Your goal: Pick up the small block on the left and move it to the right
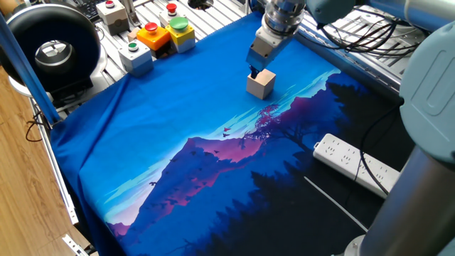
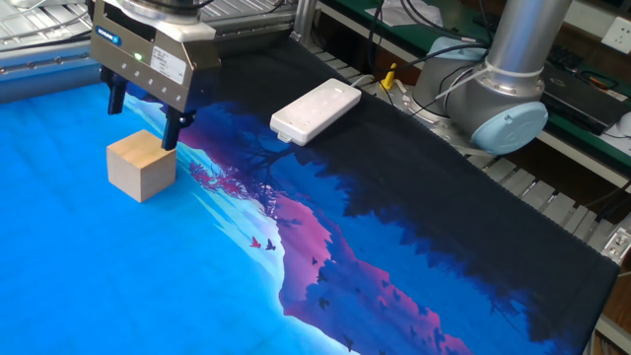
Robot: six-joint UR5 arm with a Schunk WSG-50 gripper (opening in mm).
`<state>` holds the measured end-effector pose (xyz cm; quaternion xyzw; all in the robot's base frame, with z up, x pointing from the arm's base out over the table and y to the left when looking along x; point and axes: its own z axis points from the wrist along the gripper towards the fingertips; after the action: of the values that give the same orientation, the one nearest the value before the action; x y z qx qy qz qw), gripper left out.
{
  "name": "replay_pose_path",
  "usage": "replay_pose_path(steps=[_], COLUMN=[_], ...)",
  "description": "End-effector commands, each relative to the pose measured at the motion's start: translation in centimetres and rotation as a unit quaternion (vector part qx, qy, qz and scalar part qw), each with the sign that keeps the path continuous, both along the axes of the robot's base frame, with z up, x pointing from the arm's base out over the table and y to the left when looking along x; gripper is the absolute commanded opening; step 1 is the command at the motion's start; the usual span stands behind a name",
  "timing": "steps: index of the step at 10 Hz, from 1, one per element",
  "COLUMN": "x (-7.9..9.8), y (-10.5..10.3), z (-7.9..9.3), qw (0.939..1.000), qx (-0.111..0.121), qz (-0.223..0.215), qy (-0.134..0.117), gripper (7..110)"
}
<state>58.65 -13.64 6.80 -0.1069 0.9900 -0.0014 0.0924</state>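
The small block (image 1: 261, 84) is a plain tan wooden cube standing on the blue part of the printed cloth (image 1: 178, 121). It also shows in the other fixed view (image 2: 141, 165). My gripper (image 1: 254, 71) hangs just above and behind the block's far edge, jaws open and empty. In the other fixed view the gripper (image 2: 142, 118) has one of its dark fingers (image 2: 171, 132) by the block's top back corner and the other further back. The fingers are not around the block.
Button boxes stand beyond the cloth's far corner: grey ones (image 1: 135, 55) (image 1: 110, 14) and yellow ones (image 1: 153, 37) (image 1: 180, 33). A white power strip (image 1: 355, 165) (image 2: 315, 108) lies on the dark side of the cloth. A black round device (image 1: 50, 50) sits at the left.
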Motion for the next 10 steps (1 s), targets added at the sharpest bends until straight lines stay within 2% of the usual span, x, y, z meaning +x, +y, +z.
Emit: replay_pose_path(steps=[1, 2, 6, 9, 10], x=[-0.7, -1.5, -2.6, -5.4, -5.6], y=[0.3, 0.3, 0.5, -0.4, -0.5], z=[-0.1, -0.2, -0.3, -0.4, -0.4], qw=[0.9998, 0.9994, 0.9983, 0.994, 0.9933], qx=[0.01, 0.011, 0.015, -0.004, -0.006], qz=[-0.007, -0.011, -0.018, -0.016, -0.017], qy=[0.016, 0.031, 0.053, 0.108, 0.114], gripper=[66, 66, 66, 66, 66])
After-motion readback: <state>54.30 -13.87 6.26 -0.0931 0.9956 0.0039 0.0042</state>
